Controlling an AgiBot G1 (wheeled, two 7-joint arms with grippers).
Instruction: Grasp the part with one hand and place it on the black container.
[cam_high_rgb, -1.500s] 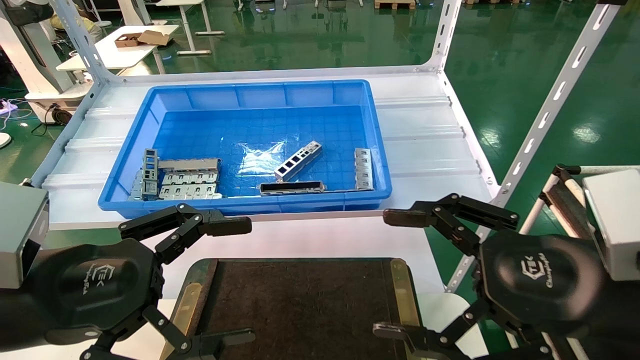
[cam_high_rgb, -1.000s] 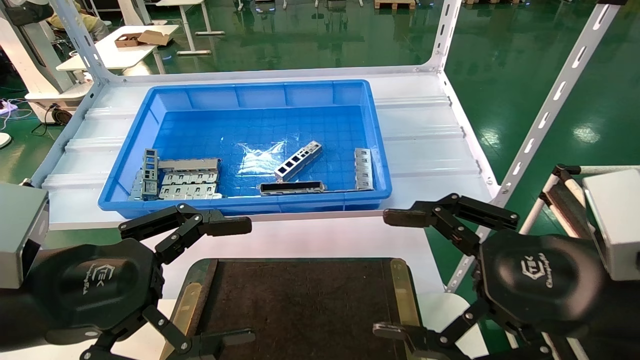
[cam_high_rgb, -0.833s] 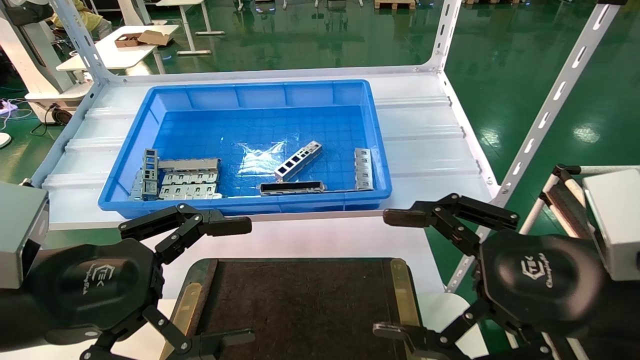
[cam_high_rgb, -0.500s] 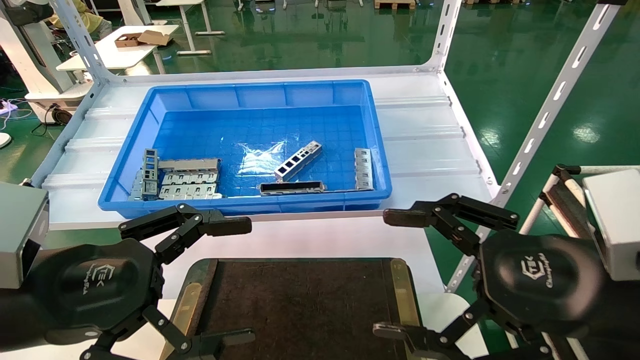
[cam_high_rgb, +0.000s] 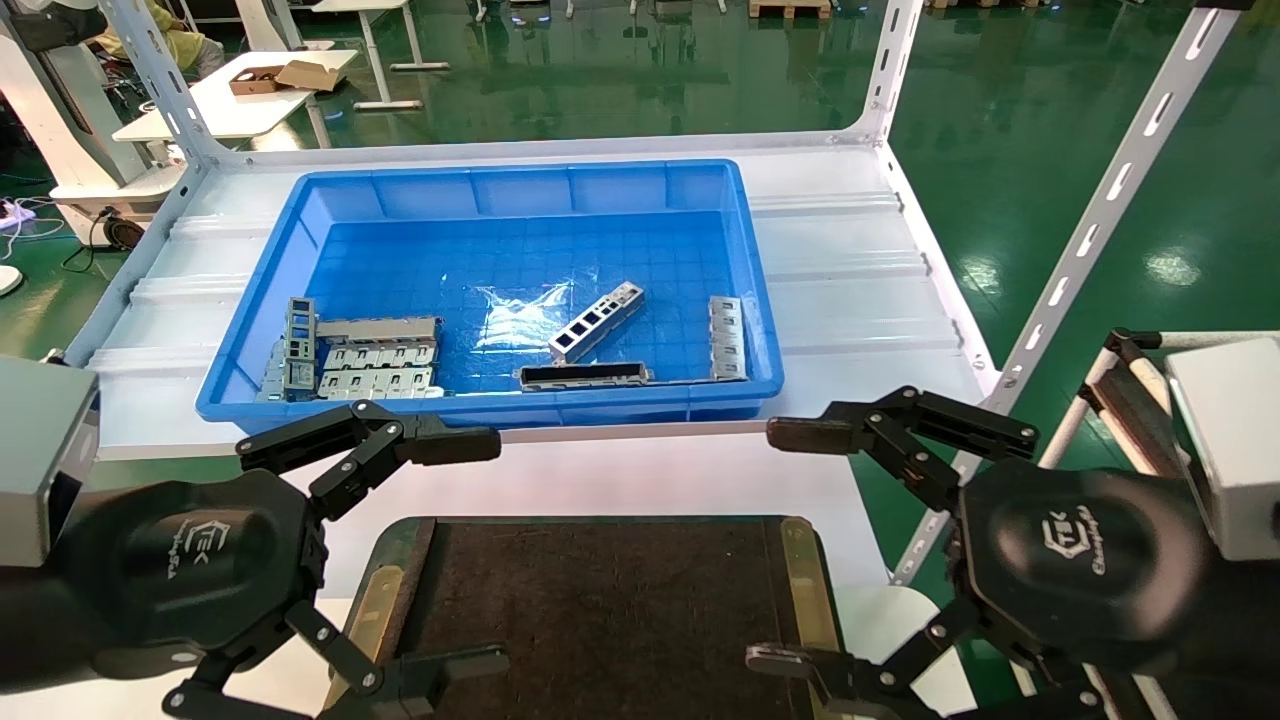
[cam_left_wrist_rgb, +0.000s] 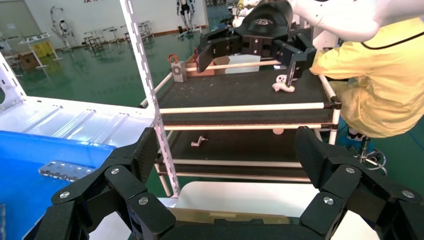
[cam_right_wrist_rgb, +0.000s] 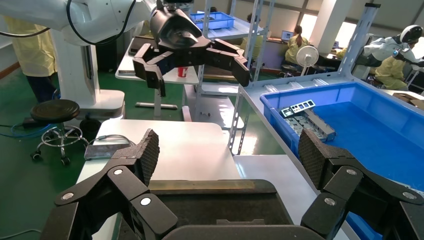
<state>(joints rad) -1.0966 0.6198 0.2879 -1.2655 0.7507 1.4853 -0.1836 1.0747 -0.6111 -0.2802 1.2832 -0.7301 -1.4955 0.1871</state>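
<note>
Part (cam_high_rgb: 596, 320): silver-grey bar with four square cut-outs, lying aslant on the floor of the blue bin (cam_high_rgb: 300, 205), near its middle. Black container (cam_high_rgb: 600, 610): flat on the white surface (cam_high_rgb: 640, 480), in front of the bin. Left gripper (cam_high_rgb: 470, 550) and right gripper (cam_high_rgb: 790, 545): flanking the container, jaws released, holding nothing.

Not much to read here. Both grippers carry the same white emblem with a word under it on their black housings. On the left gripper (cam_high_rgb: 455, 553) body, down at about 8 o'clock in the head view, the logo looks like "CTEK" but the word is too small to make out. Same deal on the right gripper (cam_high_rgb: 795, 546) at 4 o'clock, where it reads roughly "ChangingTek".
</note>
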